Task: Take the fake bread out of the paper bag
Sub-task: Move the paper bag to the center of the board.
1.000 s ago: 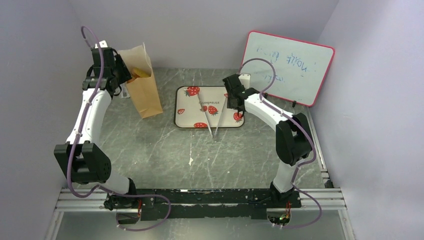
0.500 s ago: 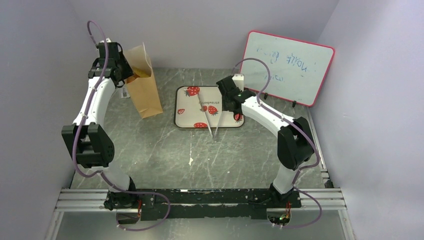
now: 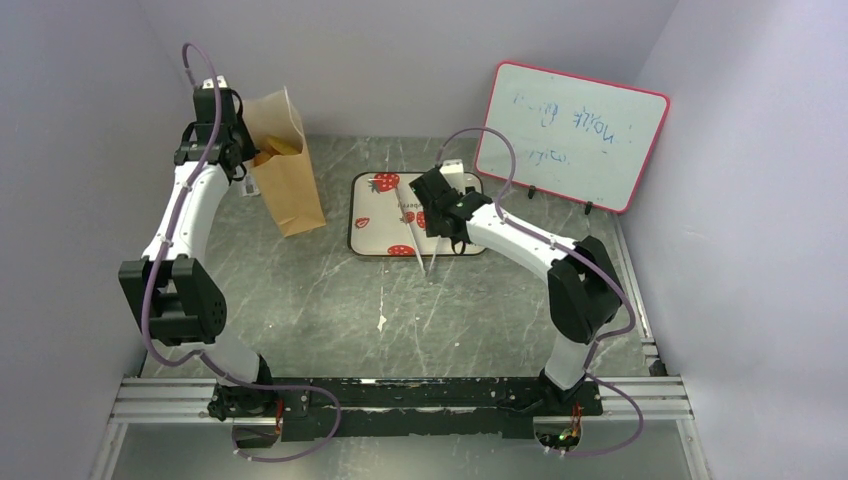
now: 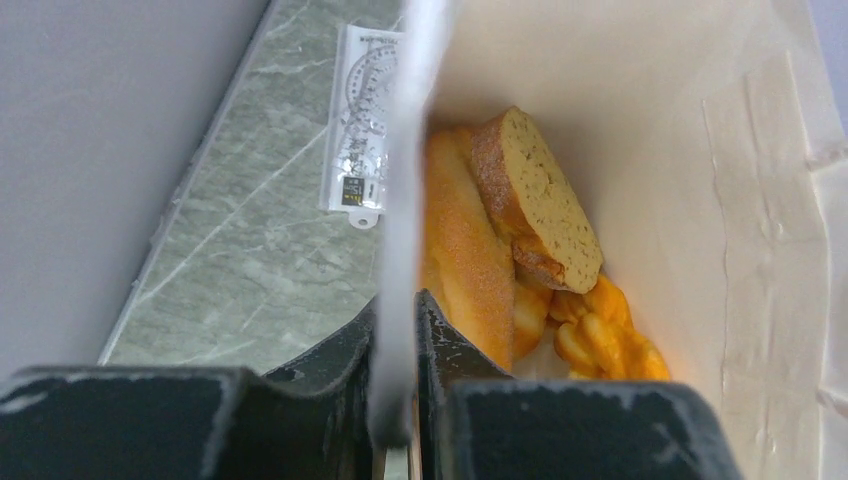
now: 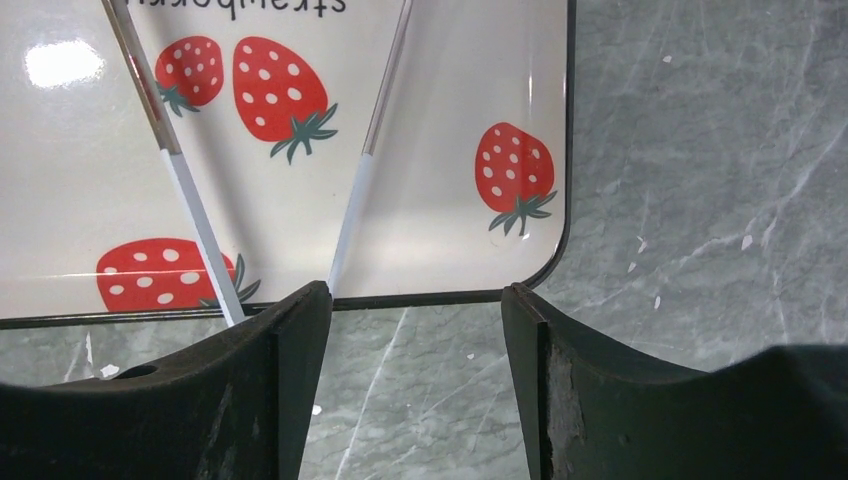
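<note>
The tan paper bag (image 3: 290, 190) stands upright at the back left. My left gripper (image 3: 232, 150) is at its top left rim, shut on the paper bag's edge, which shows as a pale strip between the jaws (image 4: 398, 310). Inside the paper bag (image 4: 700, 200) lies the fake bread: a long orange loaf (image 4: 465, 260), a speckled slice (image 4: 535, 195) and a braided twist (image 4: 600, 335). Its orange top shows from above (image 3: 280, 148). My right gripper (image 3: 440, 215) is open and empty over the near right corner of the strawberry tray (image 5: 440, 100), jaws (image 5: 415, 300) beside the tongs.
Slim silver tongs (image 3: 415, 235) lie across the white strawberry-print tray (image 3: 370, 235), their arms also seen from the right wrist (image 5: 375, 130). A red-framed whiteboard (image 3: 575, 135) leans at the back right. A clear protractor ruler (image 4: 360, 120) lies on the table beside the bag.
My left gripper has shut on the bag's rim after moving a little. The right arm has swung left and down over the tray, nearer the tongs.
</note>
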